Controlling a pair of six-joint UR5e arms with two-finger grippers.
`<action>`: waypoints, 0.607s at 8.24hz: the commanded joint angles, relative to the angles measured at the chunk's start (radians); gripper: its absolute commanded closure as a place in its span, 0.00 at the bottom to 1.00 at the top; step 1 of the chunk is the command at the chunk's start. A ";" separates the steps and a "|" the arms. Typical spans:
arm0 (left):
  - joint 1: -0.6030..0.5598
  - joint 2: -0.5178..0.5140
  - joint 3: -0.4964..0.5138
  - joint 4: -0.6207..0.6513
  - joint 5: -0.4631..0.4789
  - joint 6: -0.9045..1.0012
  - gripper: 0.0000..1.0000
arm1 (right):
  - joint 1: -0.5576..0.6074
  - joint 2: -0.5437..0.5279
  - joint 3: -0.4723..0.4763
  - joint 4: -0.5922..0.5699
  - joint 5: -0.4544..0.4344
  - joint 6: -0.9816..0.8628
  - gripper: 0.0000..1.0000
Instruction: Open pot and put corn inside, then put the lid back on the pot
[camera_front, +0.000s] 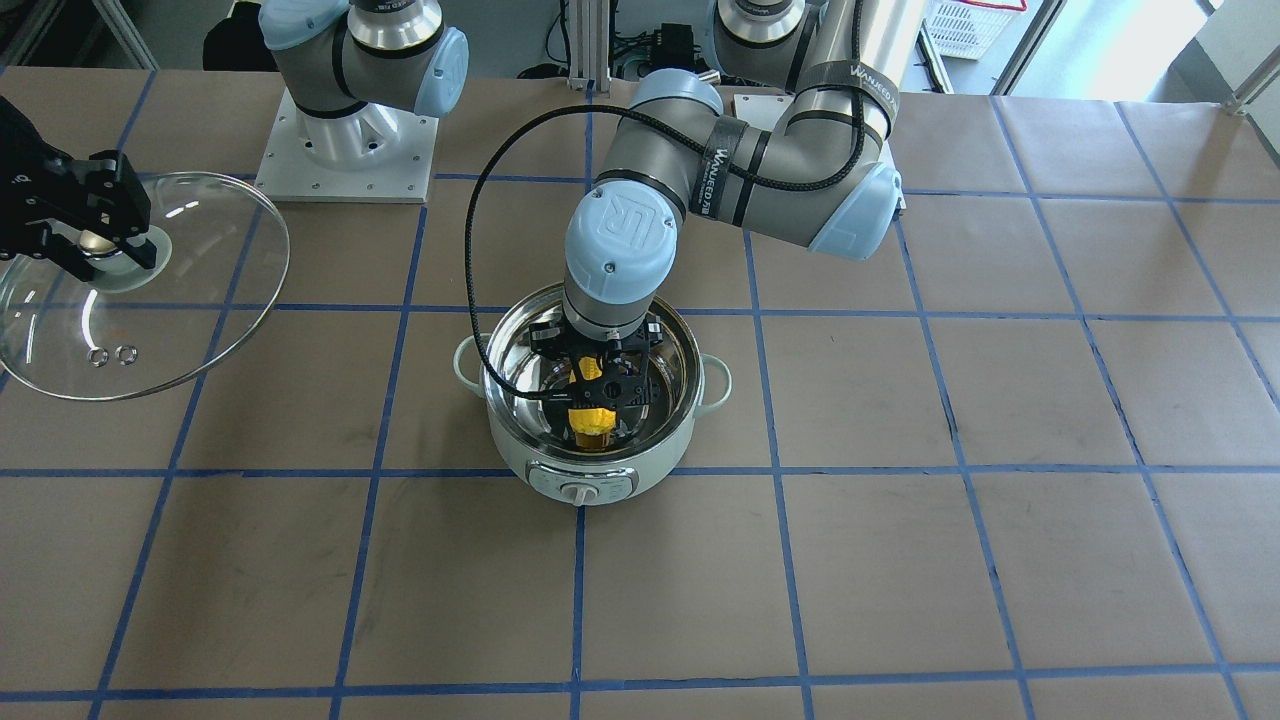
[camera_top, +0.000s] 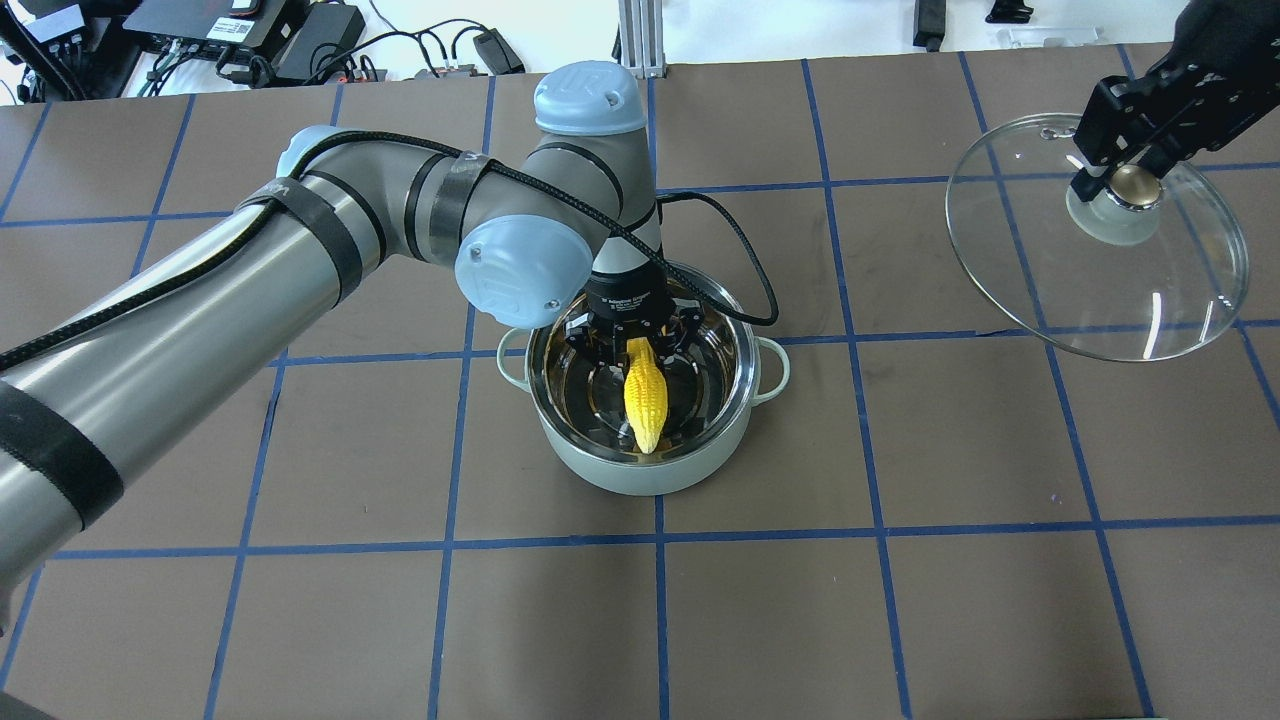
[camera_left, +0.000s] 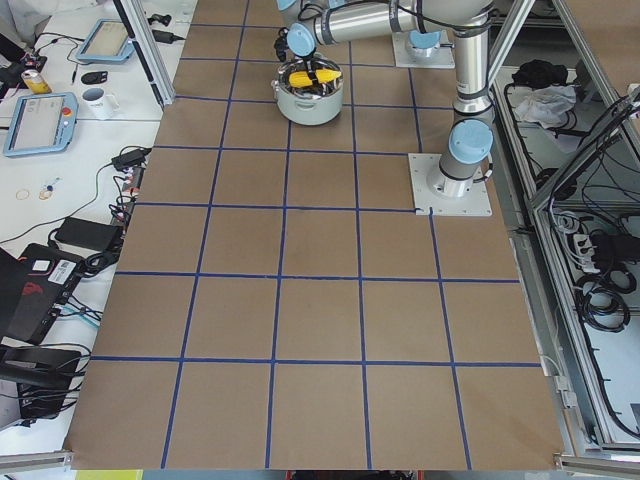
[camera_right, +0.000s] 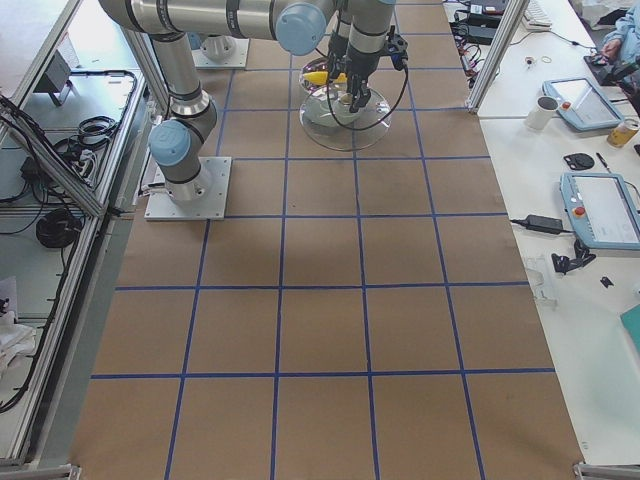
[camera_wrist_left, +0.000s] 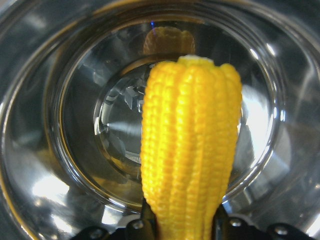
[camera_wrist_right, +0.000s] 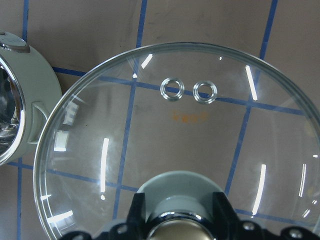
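Note:
The mint-green pot (camera_top: 650, 470) stands open at the table's middle; it also shows in the front view (camera_front: 590, 480). My left gripper (camera_top: 637, 352) reaches down into it, shut on the yellow corn (camera_top: 645, 395), which hangs inside the steel bowl, pointed end toward the robot's side. The left wrist view shows the corn (camera_wrist_left: 190, 145) between the fingers above the shiny bottom. My right gripper (camera_top: 1125, 175) is shut on the gold knob of the glass lid (camera_top: 1090, 270) and holds it tilted above the table, well to the right of the pot. The lid (camera_wrist_right: 175, 140) fills the right wrist view.
The brown table has a blue tape grid. The arm bases (camera_front: 345, 150) stand at the robot's side. Cables and electronics (camera_top: 250, 40) lie beyond the far edge. In the side view, tablets and a mug (camera_left: 95, 100) sit on a bench.

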 joint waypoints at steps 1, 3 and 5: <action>-0.002 0.010 0.003 0.002 -0.005 -0.039 0.00 | 0.001 -0.001 0.000 0.000 0.000 0.001 1.00; -0.005 0.049 0.003 -0.021 -0.002 -0.036 0.00 | 0.002 -0.003 0.000 0.000 0.003 0.007 1.00; 0.006 0.069 0.008 -0.091 0.007 -0.033 0.00 | 0.004 -0.006 0.000 -0.001 0.009 0.013 1.00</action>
